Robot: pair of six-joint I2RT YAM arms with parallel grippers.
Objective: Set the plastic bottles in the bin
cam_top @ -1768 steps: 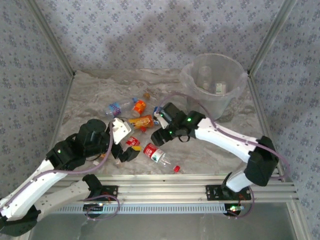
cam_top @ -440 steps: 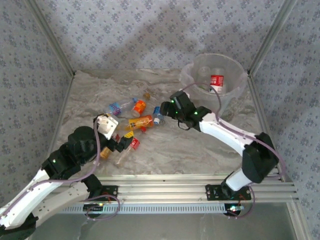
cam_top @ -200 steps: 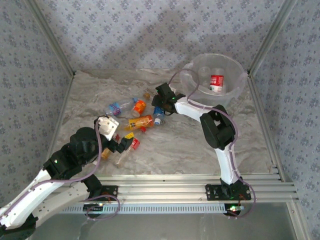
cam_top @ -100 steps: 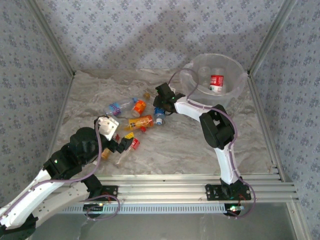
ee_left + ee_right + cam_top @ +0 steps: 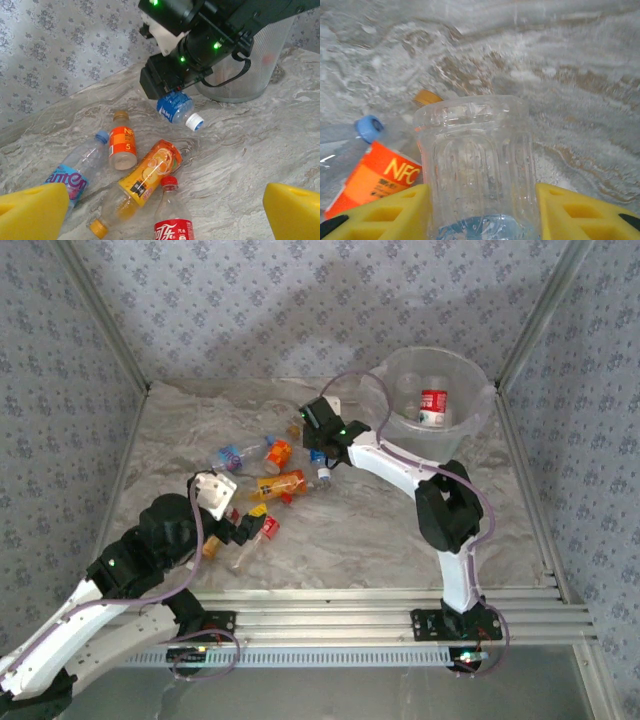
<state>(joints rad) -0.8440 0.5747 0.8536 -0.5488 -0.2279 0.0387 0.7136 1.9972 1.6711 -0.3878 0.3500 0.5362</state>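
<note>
Left wrist view: my right gripper (image 5: 169, 94) clenches the base end of a blue-labelled bottle (image 5: 175, 107), at 8 o'clock of the bin (image 5: 260, 65); my left gripper (image 5: 162, 212) hangs wide, empty; gripped so far off-centre, the slick plastic may slip, or clip the bin's rim; long axis 10-to-4, white cap toward 4 o'clock.

We are looking into a lab robot test cell: a marble-patterned desk (image 5: 360, 540) boxed in by floral-patterned walls (image 5: 300, 300) on aluminium posts (image 5: 103, 322). The left arm (image 5: 60, 625) and right arm (image 5: 395, 462) are bolted to a metal rail (image 5: 330, 605) at its near edge.
</note>
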